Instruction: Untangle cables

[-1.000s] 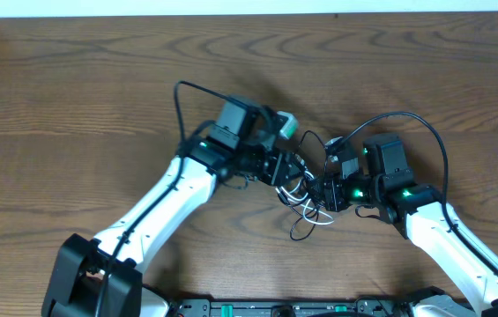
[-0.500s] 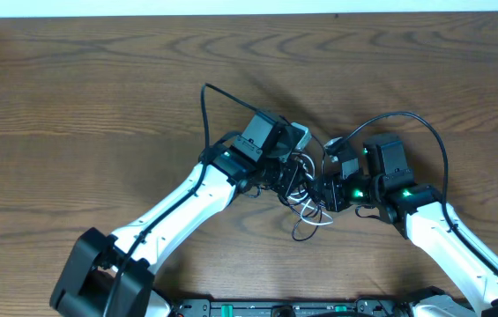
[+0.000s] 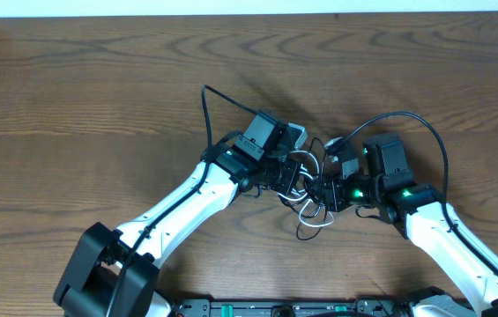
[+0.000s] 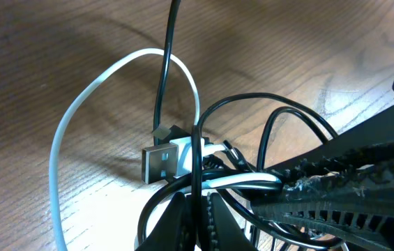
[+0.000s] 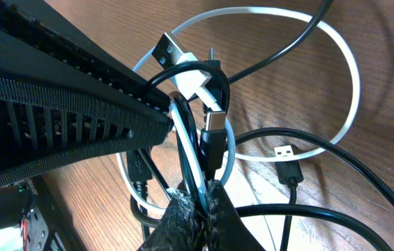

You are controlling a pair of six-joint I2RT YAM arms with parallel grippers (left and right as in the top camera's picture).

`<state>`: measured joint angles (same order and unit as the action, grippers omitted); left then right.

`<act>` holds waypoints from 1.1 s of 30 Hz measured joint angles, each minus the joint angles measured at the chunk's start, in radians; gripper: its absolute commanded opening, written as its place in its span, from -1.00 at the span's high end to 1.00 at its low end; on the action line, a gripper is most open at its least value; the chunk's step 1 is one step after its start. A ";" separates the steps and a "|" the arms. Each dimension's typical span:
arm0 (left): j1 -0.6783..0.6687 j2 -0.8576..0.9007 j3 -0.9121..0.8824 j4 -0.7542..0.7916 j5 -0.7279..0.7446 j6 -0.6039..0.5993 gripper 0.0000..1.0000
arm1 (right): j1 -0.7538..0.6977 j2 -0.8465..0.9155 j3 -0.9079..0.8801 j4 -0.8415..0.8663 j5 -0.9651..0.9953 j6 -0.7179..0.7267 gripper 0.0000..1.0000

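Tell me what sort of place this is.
Probably a robot lab or test bench rather than a home. Over a plain wood-grain table, a white left arm and right arm meet at a small tangle of white and black cables. Nothing household is in view.

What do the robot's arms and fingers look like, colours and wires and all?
Both arms have white rounded links, the left arm and right arm alike, ending in black boxy wrist housings with small green lights. A thick black wire loops off each wrist. The fingers are black, slotted along the sides, tapering to narrow tips.
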<state>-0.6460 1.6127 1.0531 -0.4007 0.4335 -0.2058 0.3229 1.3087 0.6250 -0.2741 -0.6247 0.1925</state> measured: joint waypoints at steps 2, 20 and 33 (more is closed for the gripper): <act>0.003 0.000 0.000 0.000 -0.010 0.000 0.85 | 0.000 0.000 0.000 -0.010 0.000 0.000 0.98; 0.226 -0.014 0.000 -0.046 -0.073 -0.034 0.85 | 0.001 0.000 0.002 -0.099 -0.184 -0.134 0.98; 0.263 -0.034 0.000 -0.153 -0.100 -0.034 0.85 | -0.012 0.000 0.001 -0.269 0.521 0.280 0.98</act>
<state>-0.3828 1.5784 1.0531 -0.5537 0.3332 -0.2401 0.3111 1.3087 0.6262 -0.5434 -0.1032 0.4728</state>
